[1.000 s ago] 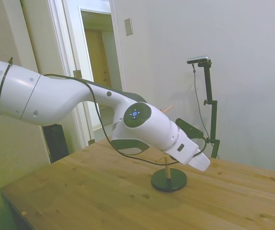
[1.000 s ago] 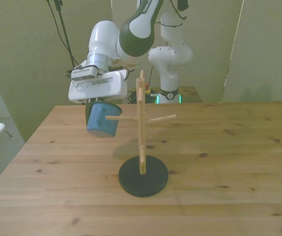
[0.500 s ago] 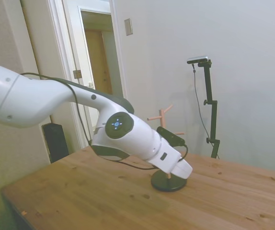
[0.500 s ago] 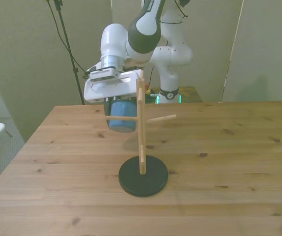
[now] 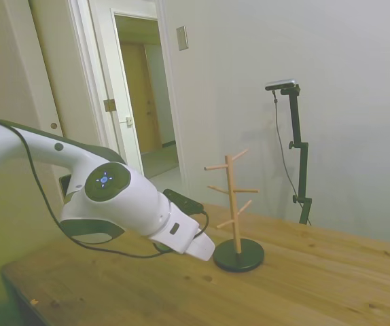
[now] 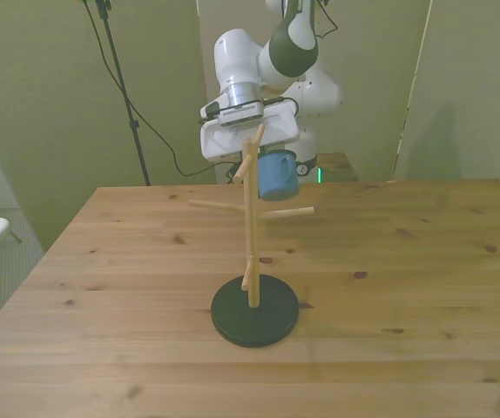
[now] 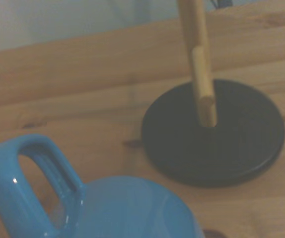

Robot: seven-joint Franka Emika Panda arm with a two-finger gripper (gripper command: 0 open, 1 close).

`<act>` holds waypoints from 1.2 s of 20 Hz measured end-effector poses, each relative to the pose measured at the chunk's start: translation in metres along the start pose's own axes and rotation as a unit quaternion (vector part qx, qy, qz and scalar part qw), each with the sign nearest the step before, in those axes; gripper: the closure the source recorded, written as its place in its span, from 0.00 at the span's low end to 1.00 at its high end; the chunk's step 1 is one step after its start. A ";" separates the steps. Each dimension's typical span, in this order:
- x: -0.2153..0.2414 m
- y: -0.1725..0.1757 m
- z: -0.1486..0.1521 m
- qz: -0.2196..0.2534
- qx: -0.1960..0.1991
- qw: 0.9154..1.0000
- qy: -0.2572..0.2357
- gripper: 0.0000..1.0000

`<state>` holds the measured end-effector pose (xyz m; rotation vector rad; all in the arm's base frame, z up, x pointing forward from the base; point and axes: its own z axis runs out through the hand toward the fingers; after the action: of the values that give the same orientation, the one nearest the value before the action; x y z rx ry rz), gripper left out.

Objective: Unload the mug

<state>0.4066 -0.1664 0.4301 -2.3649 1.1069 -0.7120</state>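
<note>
1. the mug [image 6: 276, 174] is blue and hangs just under the white tool [image 6: 263, 155] in the front view, touching its underside, clear of the tabletop [image 6: 407, 261].
2. the tool is clenched on the mug; the fingers themselves are mostly hidden behind the mug and the rack's post, so the exact contact is not visible.
3. in the front view the mug sits behind the wooden mug rack [image 6: 251, 218], a little to the front view's right of the post, and near the upper pegs. i cannot tell if it touches a peg.
4. in the wrist view the mug [image 7: 107, 208] fills the near part of the picture, with its blue loop handle [image 7: 28, 183] standing out to one side, and the tabletop shows through the loop.
5. the same view shows the rack's round black base [image 7: 222, 134] on the tabletop, beyond the mug, with the wooden post rising from it.
6. in the side view the tool [image 5: 198, 244] is low over the tabletop, just beside the black base [image 5: 239, 255]; the mug is hidden there by the arm.
7. all pegs of the rack are bare in the side view.
</note>
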 end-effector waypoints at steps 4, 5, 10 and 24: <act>-0.011 -0.014 -0.001 -0.004 -0.036 0.998 -0.052 1.00; -0.013 -0.017 0.002 -0.003 -0.048 0.997 -0.062 1.00; -0.018 -0.031 0.041 0.000 -0.120 0.988 -0.100 1.00; -0.004 -0.038 0.116 0.009 -0.215 0.964 -0.154 1.00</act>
<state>0.4972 -0.1215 0.3606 -2.6945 1.2333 -0.0847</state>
